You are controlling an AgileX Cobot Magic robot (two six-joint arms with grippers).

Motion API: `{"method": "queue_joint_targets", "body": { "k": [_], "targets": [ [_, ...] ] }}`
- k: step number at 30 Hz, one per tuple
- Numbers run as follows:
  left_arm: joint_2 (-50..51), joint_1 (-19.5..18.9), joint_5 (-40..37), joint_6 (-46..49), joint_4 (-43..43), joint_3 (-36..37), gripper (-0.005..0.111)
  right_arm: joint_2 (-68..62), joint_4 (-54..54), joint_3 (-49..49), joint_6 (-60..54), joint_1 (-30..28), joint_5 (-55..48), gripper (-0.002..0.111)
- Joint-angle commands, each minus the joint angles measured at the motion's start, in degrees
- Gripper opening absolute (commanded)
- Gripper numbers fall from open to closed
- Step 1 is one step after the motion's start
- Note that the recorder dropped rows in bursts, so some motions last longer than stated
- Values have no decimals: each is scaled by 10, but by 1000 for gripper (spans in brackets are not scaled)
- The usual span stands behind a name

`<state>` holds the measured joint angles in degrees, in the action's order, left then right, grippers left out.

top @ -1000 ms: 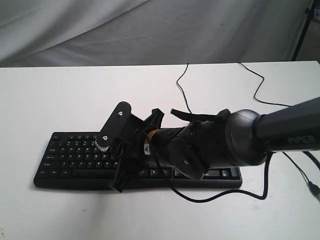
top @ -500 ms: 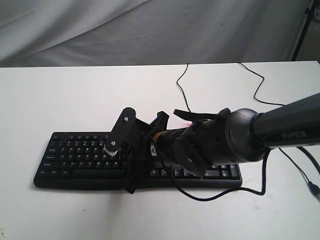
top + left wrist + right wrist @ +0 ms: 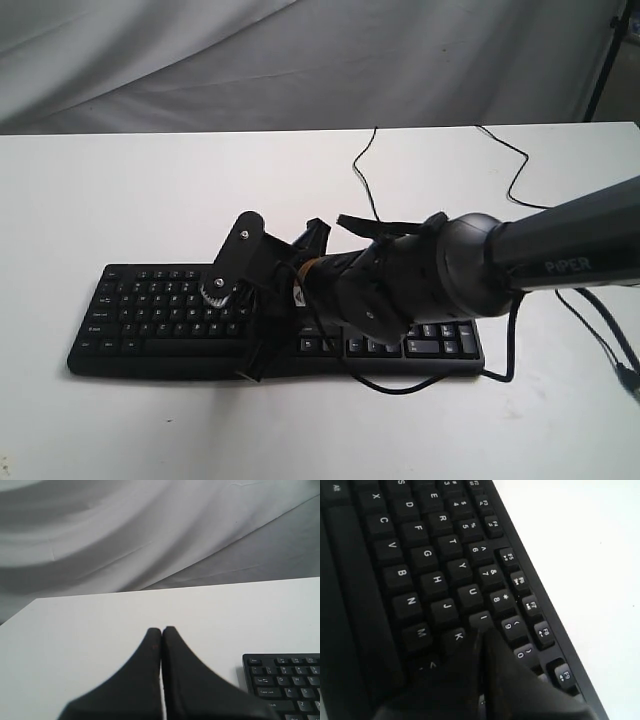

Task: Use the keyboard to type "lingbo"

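Right end effector (image 3: 482,636) further left; keyboard (image 3: 150,312) lengthwise left-right.

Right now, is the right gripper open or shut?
Shut. In the right wrist view the right gripper has its fingers pressed together, only a thin seam between, tips over the keyboard near the I key.

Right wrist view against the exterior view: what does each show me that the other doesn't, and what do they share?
Only the right wrist view: readable key legends, with the shut right gripper tip at the I key; contact is unclear. Only the exterior view: the number pad, the cable and the arm. Both: the keyboard and that gripper.
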<state>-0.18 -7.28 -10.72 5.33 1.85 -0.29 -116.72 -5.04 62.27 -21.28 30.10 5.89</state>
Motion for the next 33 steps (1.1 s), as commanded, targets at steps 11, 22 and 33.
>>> {"method": "queue_joint_targets", "body": {
  "k": [11, 22, 33],
  "targets": [
    [2, 2, 2, -2, 0, 3, 1, -10, -8, 5, 5, -3, -3, 0],
    [2, 2, 2, -2, 0, 3, 1, -17, -8, 5, 5, -3, -1, 0],
    [2, 2, 2, -2, 0, 3, 1, -14, -10, 5, 1, -3, -7, 0]
  ]
}}
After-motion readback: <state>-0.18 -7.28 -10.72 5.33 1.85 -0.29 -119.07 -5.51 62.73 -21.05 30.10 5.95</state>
